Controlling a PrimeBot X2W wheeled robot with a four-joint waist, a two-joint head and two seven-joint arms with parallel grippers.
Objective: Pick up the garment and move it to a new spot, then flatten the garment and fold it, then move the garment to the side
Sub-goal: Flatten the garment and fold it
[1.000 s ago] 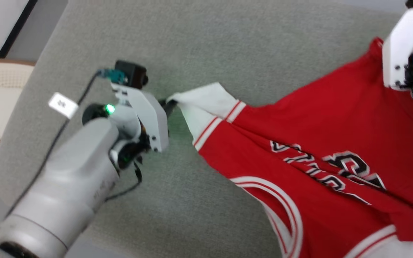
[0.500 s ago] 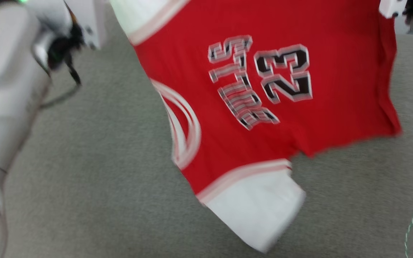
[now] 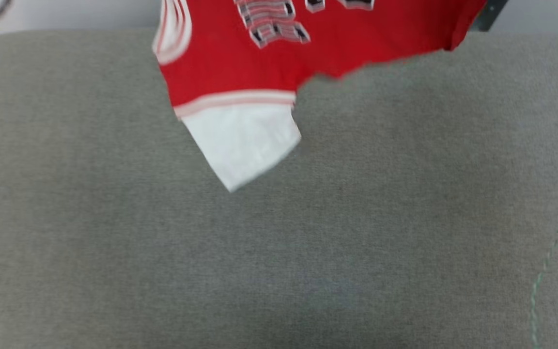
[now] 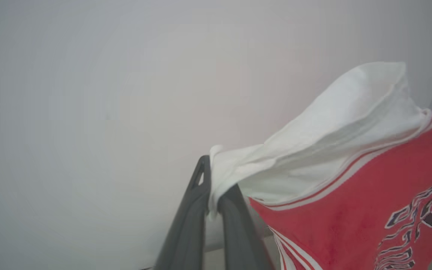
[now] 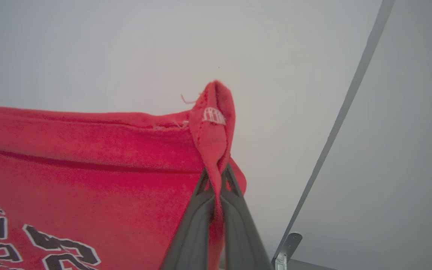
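Observation:
The garment [image 3: 269, 63], a red jersey with white sleeves and black-and-white lettering, hangs from above at the top of the head view, one white sleeve dangling over the grey surface. In the left wrist view my left gripper [image 4: 212, 187] is shut on the edge of a white sleeve of the garment [image 4: 351, 187]. My right gripper [image 5: 216, 183] is shut on a bunched red corner of the garment [image 5: 88, 157] at its hem, seen in the right wrist view. The cloth stretches between the two grips, held up in front of a pale wall.
A wide grey fabric surface [image 3: 308, 252] spreads below the hanging cloth, with a thin twisted cord at the right. A pale wall [image 4: 88, 93] stands behind, and a grey strip with a metal bracket [image 5: 287, 247] runs along it in the right wrist view.
The garment has been lifted off the grey surface and now hangs in the air. Both arms have gone out of the top of the head view, which has itself shifted.

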